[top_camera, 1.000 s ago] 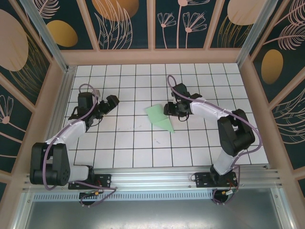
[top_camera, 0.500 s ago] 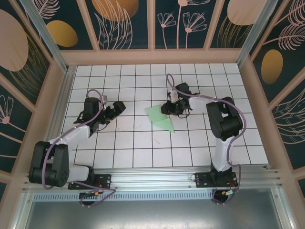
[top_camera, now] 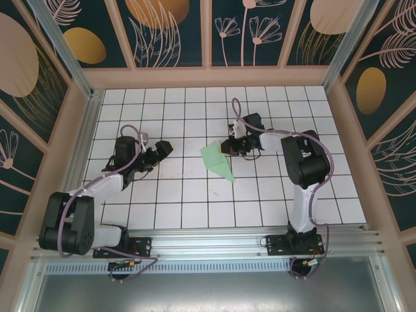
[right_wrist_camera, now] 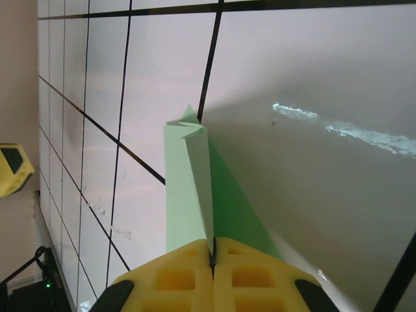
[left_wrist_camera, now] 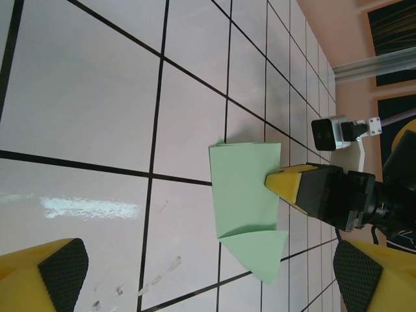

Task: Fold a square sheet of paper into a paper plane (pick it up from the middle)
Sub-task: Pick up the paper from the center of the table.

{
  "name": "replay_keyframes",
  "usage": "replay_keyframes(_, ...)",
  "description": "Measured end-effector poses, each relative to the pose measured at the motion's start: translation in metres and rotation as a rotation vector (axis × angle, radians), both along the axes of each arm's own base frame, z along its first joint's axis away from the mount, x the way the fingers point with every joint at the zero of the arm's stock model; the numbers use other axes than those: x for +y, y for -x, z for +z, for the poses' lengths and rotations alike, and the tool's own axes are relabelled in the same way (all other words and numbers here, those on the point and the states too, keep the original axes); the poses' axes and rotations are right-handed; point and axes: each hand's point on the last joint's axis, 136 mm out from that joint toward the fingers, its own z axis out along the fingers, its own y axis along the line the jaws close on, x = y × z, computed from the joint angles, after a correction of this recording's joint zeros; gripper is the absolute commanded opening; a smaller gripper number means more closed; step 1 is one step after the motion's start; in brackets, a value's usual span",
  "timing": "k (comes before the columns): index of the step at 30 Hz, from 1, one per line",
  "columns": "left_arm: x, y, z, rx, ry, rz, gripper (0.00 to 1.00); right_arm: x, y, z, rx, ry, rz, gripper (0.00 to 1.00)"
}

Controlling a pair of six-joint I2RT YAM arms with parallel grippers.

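Mid-table on the white grid table (top_camera: 175, 195), the paper plane (top_camera: 216, 160) lies part folded, pale mint green, its point toward 5 o'clock in the top view. The right gripper (top_camera: 229, 148) sits at the paper's 2 o'clock edge. The right wrist view adds what the top view hides: the yellow fingers (right_wrist_camera: 175, 279) are pressed together, pinching a creased layer of the paper plane (right_wrist_camera: 185, 188).

The left gripper (top_camera: 160, 150) sits at 9 o'clock, well apart from the paper, jaws wide. Its wrist view frames the paper plane (left_wrist_camera: 244, 188) beyond the spread pads (left_wrist_camera: 62, 266).

A second ago the right jaws stood parted at that same edge; now they are clamped. The left gripper has edged toward 4 o'clock, nearer the paper.
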Motion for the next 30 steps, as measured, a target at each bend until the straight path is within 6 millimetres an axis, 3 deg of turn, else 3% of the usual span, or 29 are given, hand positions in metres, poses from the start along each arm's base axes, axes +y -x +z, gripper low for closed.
replay_keyframes(4,-0.008,0.011,-0.006,0.004,0.033,-0.011,0.98,0.004,0.008,0.000,0.080,-0.086,-0.065,0.05)
replay_keyframes(7,-0.015,0.022,-0.008,-0.007,0.073,-0.017,0.99,0.008,0.013,0.010,0.143,-0.162,-0.126,0.05)
replay_keyframes(12,-0.032,0.034,0.005,-0.068,0.151,-0.045,0.99,0.028,0.001,0.065,0.141,-0.333,-0.184,0.05)
replay_keyframes(17,-0.056,0.037,0.040,-0.191,0.244,-0.101,0.96,0.045,-0.005,0.110,0.184,-0.487,-0.220,0.05)
replay_keyframes(23,-0.071,0.036,0.074,-0.314,0.336,-0.108,0.74,0.066,0.003,0.131,0.264,-0.569,-0.234,0.05)
replay_keyframes(30,-0.072,0.029,0.085,-0.364,0.368,-0.065,0.44,0.078,0.009,0.152,0.308,-0.654,-0.236,0.05)
